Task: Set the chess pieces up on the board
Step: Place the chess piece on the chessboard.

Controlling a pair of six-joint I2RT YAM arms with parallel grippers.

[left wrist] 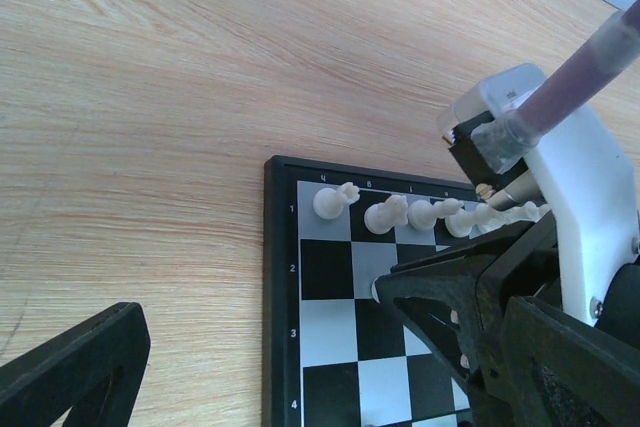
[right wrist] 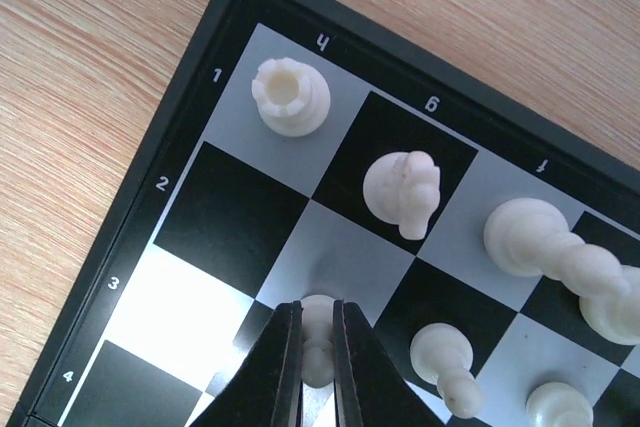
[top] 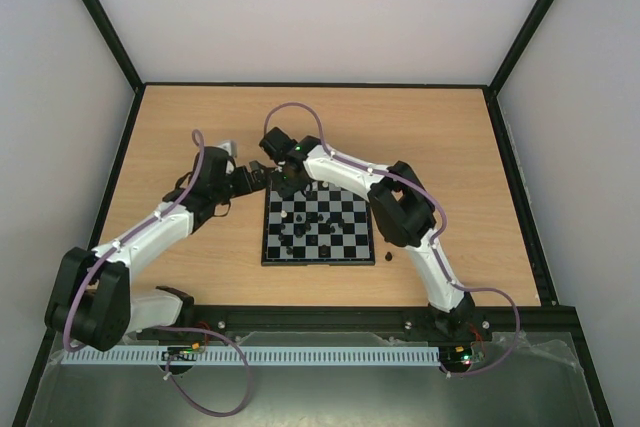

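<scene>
right gripper (right wrist: 317,313) clamped tight on a white pawn (right wrist: 318,347), 7 o'clock of the white knight (right wrist: 402,192). left gripper (top: 252,179) wide open, empty, off the board (top: 318,260) at its 10 o'clock corner, top view.

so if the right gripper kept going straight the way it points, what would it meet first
Most likely the board: the right gripper, shut on a white pawn, angles down at the pale row 2 square ahead. The white knight is the nearest piece beyond. Depth is unclear.
</scene>
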